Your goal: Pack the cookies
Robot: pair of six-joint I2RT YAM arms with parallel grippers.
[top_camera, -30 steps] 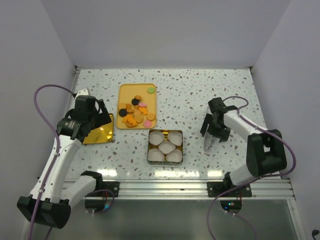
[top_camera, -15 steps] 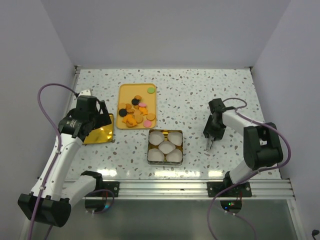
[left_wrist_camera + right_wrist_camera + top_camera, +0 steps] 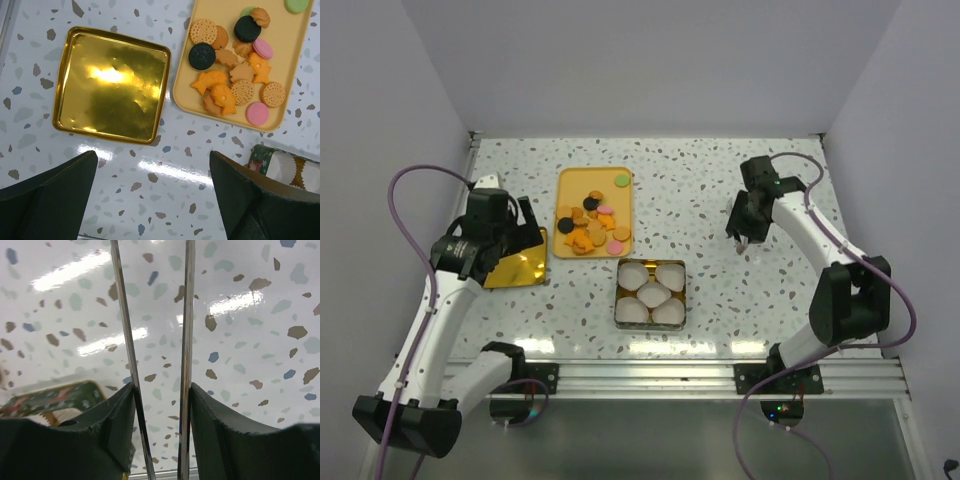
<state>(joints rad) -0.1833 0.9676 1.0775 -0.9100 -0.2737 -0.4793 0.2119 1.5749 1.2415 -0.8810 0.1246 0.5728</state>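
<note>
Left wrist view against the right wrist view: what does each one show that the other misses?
Only left wrist: the gold tray, the orange tray with the cookies on it, and the left gripper wide open. Only right wrist: two thin metal blades running out between the fingers of the right gripper. Both: the speckled table and a corner of the patterned tin.

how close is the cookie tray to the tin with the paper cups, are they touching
Apart. The left wrist view shows a strip of speckled table between the tray and the tin.
</note>
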